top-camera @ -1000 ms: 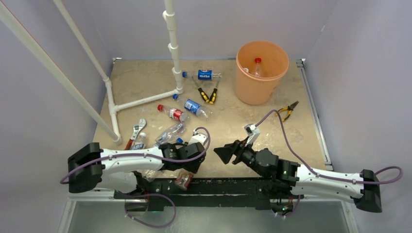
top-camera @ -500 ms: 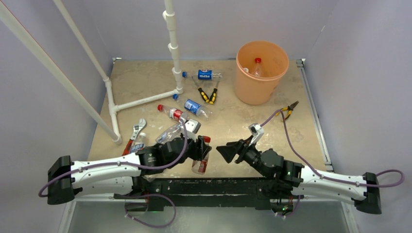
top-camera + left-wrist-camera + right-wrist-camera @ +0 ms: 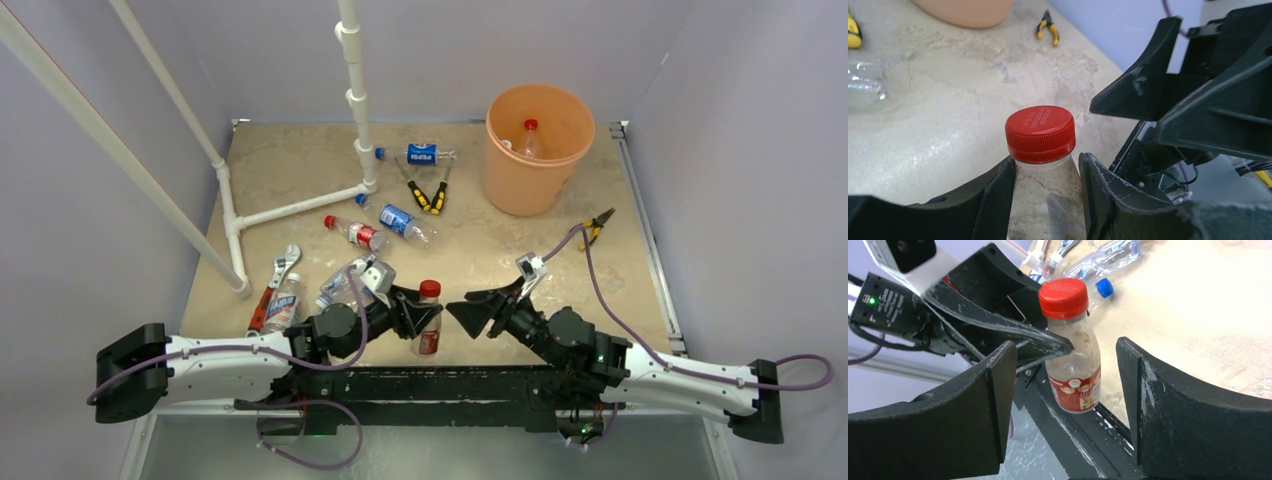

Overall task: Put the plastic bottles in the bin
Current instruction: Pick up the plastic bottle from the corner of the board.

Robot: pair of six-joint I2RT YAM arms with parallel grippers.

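My left gripper (image 3: 421, 316) is shut on the shoulder of a clear, grimy bottle (image 3: 428, 322) with a red cap (image 3: 1040, 132) and a red label (image 3: 1078, 387). It holds the bottle upright over the table's front edge. My right gripper (image 3: 463, 312) faces it from the right, open, with the bottle between and just beyond its fingers (image 3: 1153, 405). The orange bin (image 3: 520, 185) stands at the back right with a red-capped bottle (image 3: 529, 138) inside. Several other bottles lie at left centre, among them blue-labelled ones (image 3: 420, 155) (image 3: 397, 220) and a red-labelled one (image 3: 355, 233).
Yellow-and-black pliers lie near the bin (image 3: 428, 195) and at the right (image 3: 595, 228). A red-handled wrench (image 3: 275, 280) lies at the left beside a crushed bottle (image 3: 345, 280). A white pipe frame (image 3: 355, 100) stands at the back left. A black rail (image 3: 470, 385) runs along the front edge.
My left arm has swung right with the bottle, raising it from tilted low by the front rail to upright. My right gripper has barely moved, still open.
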